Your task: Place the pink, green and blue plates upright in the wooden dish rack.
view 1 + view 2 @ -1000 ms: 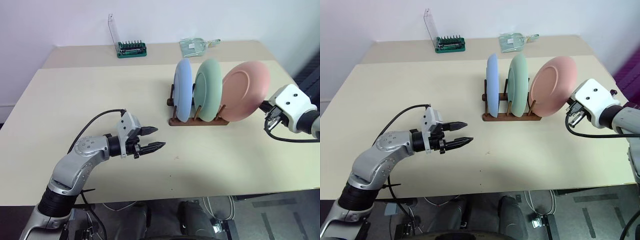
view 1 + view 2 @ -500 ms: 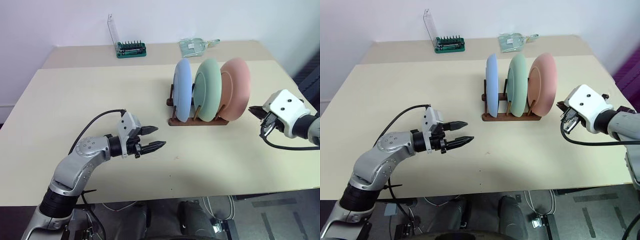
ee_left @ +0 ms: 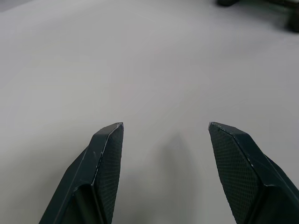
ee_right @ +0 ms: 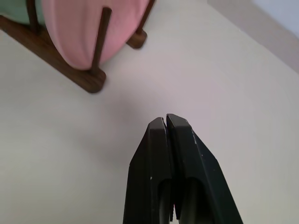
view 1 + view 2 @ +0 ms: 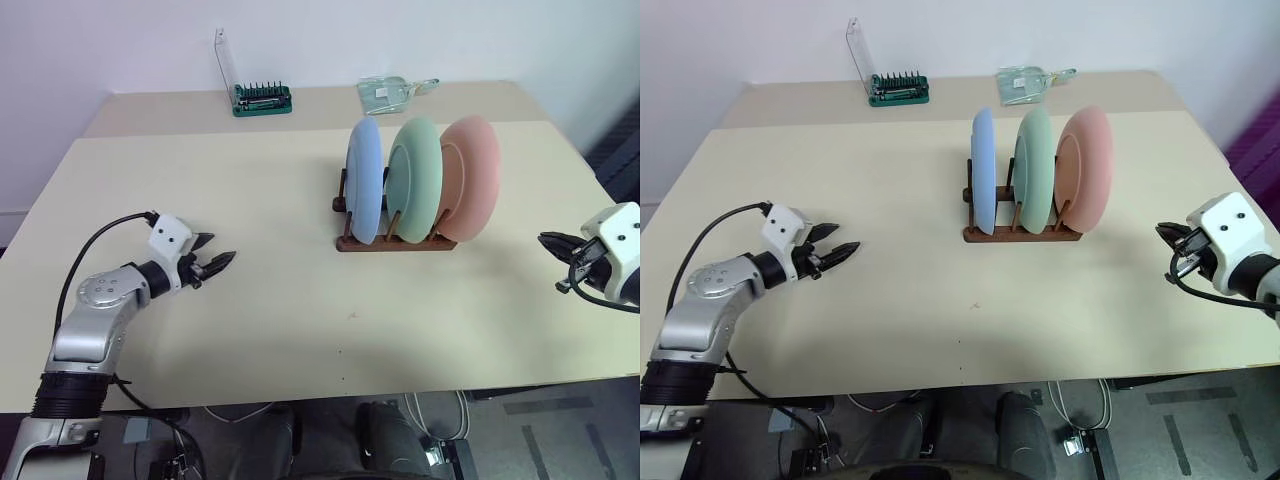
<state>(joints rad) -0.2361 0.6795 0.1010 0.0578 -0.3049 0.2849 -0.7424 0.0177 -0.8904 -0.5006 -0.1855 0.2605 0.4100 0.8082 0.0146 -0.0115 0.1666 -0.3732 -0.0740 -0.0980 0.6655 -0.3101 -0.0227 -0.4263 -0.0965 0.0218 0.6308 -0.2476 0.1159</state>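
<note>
pink plate (image 4: 81,30) upright in wooden rack (image 4: 88,77), jaws closed

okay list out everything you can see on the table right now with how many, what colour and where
Plates: 3, light blue, mint green, pink, upright side by side in the rack.
Dish rack: 1, dark brown wood, right of table centre.
Bit case: 1, green, clear lid raised, far edge.
Clear packet: 1, transparent, far edge, right of the case.
Table: 1, beige.
Left gripper: 1, black fingers, open, over the table's left side.
Right gripper: 1, black fingers, shut, right of the rack.
</note>
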